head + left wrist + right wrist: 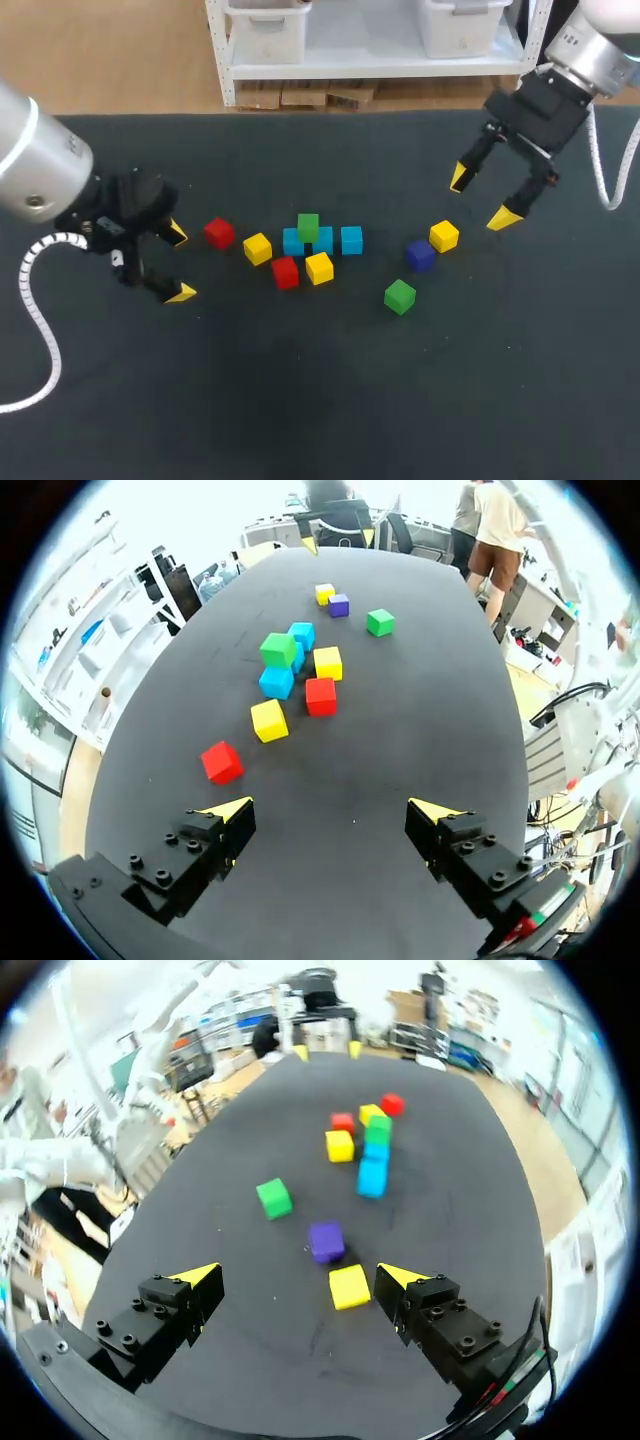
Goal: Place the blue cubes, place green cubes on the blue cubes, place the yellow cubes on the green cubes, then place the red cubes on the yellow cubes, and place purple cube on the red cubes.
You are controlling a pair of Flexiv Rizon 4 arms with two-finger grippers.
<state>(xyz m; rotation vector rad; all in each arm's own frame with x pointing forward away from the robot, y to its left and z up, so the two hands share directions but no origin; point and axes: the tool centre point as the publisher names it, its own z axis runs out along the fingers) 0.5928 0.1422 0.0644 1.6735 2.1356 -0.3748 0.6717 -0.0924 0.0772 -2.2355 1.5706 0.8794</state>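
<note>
left arm (40, 170): enters from the left side, over the table, wrist turned toward the cube cluster; white coiled cable (32, 300) loops off it
left gripper (179, 263): fingers spread wide, nothing between them, yellow tips well above the surface
right arm (600, 50): enters from the far right corner, wrist angled down toward the table
right gripper (480, 198): fingers apart, empty, held above the table, just beyond the right yellow cube (444, 236)
blue cubes (351, 240): three in a row mid-table, between the two grippers
stacked green cube (308, 227): sits on top of the blue row, toward its left end
loose green cube (400, 296): alone on the table, near side of the purple cube (420, 255)
purple cube: just beside the right yellow cube, ahead of the right gripper in the right wrist view
left yellow cube (257, 248): just left of the blue row
middle yellow cube (319, 268): just in front of the blue row
inner red cube (285, 272): beside the middle yellow cube
outer red cube (219, 233): nearest cube to the left gripper, apart from the cluster
table (300, 400): flat black surface, all cubes on its middle band
</note>
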